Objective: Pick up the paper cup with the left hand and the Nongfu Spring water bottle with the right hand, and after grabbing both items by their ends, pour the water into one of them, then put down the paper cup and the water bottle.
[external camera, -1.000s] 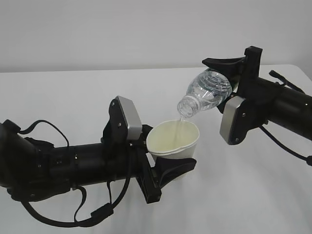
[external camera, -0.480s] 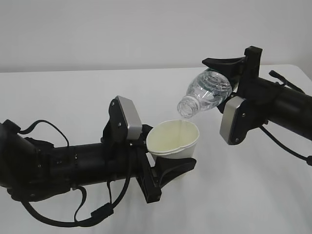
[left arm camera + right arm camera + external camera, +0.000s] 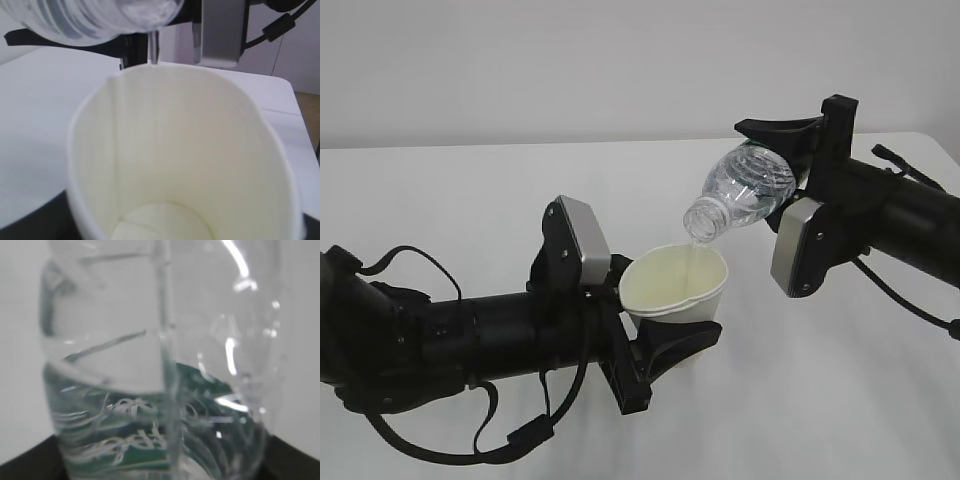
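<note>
Arms meet over the middle of the white table (image 3: 470,200), both raised clear of it. Left arm reaches in from the table's left edge, and its pincer (image 3: 655,325) is clamped on the lower part of the cup (image 3: 677,290), one black finger (image 3: 675,345) showing in front of it. Cup is held off the table, tilted, its mouth turned up and a little toward the left, the cream inside in plain sight. Its rim is squeezed out of round, as the left wrist view (image 3: 185,150) makes clear; that view looks down to the cup's bottom, where whether water lies there cannot be told.

Just above and right of the cup's rim hangs the bottle (image 3: 740,195), tipped with its open neck slanting down toward the left and the mouth over the cup's far rim, not touching it. Thin stream of water (image 3: 693,255) falls from the neck into the cup.

Right pincer (image 3: 785,150) grips the bottle at its base end, the arm coming in from the table's right edge. Right wrist view shows the bottle (image 3: 160,365) close up, with the green label low on it.
</note>
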You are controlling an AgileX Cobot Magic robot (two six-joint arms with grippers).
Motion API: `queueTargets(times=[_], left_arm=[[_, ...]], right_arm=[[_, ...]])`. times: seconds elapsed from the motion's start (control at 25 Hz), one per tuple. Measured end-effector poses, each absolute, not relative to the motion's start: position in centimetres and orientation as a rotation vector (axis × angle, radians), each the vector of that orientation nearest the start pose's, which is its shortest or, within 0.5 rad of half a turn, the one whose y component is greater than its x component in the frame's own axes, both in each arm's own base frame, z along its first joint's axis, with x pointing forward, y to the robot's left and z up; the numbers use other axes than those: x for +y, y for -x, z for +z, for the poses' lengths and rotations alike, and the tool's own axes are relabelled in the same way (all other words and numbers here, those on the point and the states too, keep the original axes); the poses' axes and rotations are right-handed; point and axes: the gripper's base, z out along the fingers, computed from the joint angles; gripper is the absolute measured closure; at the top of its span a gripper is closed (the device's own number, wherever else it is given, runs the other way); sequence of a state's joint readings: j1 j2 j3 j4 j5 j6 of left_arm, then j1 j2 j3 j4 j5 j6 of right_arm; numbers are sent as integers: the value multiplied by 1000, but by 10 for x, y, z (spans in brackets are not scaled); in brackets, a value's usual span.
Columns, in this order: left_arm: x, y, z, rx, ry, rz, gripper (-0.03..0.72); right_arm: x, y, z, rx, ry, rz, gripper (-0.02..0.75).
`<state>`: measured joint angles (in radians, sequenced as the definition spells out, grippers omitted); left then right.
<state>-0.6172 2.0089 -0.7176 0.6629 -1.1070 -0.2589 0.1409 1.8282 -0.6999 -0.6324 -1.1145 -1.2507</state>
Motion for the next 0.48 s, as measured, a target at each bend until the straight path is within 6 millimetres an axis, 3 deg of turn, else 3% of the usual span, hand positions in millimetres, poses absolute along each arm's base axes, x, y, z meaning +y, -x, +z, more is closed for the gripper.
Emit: queueTargets(times=[0.48], left_arm=[[-237,-248,121,1520,-1011,-899,232]], right_arm=[[94,-322,180,689,1473,-672,273]])
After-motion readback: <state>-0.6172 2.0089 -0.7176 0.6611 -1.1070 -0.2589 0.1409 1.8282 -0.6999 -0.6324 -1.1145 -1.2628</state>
